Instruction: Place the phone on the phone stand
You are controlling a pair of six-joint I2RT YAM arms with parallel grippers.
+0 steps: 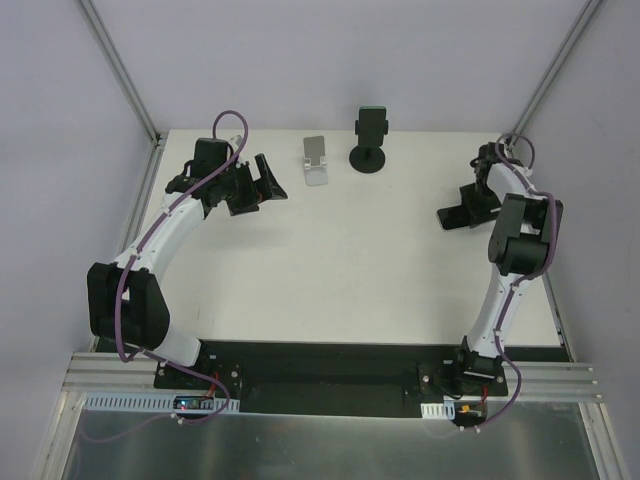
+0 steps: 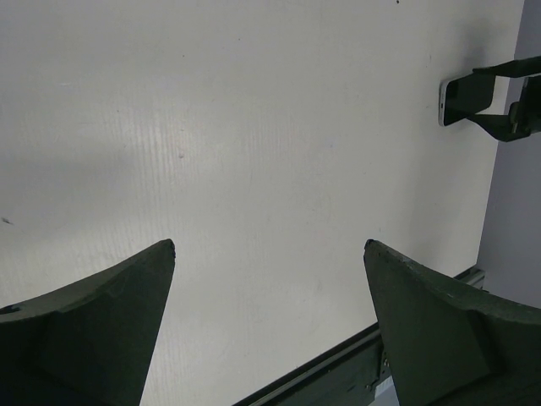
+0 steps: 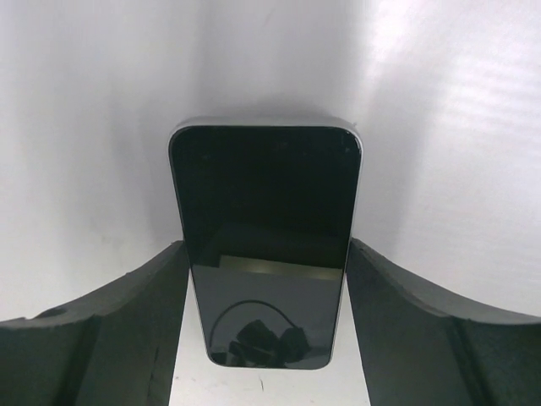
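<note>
From above, the phone (image 1: 447, 217) is near the worktop's (image 1: 350, 270) right edge, long axis pointing left, with the phone stand (image 1: 369, 145) at mid far edge (a silver stand (image 1: 317, 160) just beside it); the left wrist view shows the left gripper (image 2: 270, 245) gaping and empty; the right wrist view shows the right gripper (image 3: 266, 245) clamped on the phone's long sides.

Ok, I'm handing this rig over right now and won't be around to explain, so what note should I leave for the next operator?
Left gripper: open, holding nothing, over the table at its far left.
Right gripper: shut on the phone, screen facing its wrist camera, at the table's right side.
The phone stand: far edge, near the middle, cradle unoccupied; a silver stand sits just left of it.
Done: phone grasped.
Left: carry it to the phone stand, seat it in the cradle, release.
</note>
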